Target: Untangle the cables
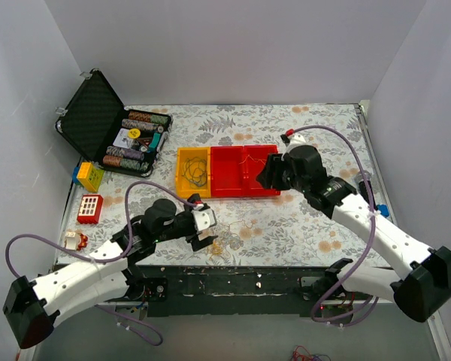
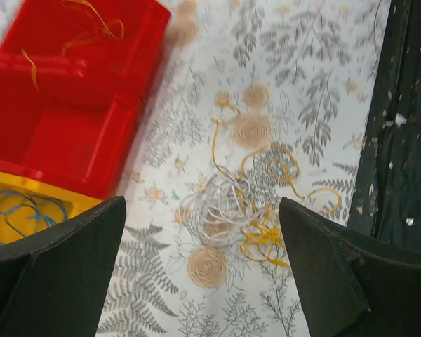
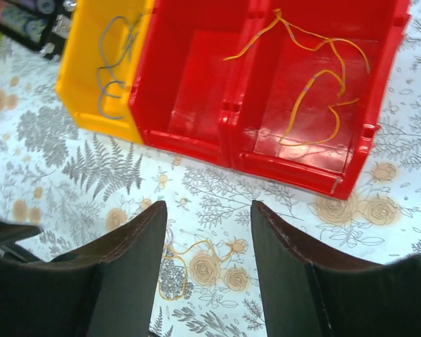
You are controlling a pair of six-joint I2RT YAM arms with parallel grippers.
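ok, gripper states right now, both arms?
Left gripper: open, empty, over the cable tangle.
Right gripper: open, empty, in front of the red bin.

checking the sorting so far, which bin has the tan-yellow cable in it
The red bin at the right end of the row, farthest from the yellow bin, which holds a bluish cable.

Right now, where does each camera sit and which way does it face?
Top external: above and behind, looking down on the table; left arm, right arm show.
Left wrist: on the left arm, looking down through the open left gripper at tangled cables.
Right wrist: on the right arm, looking down past the open right gripper at red bins.
Both wrist views share the red bins and yellow bin.
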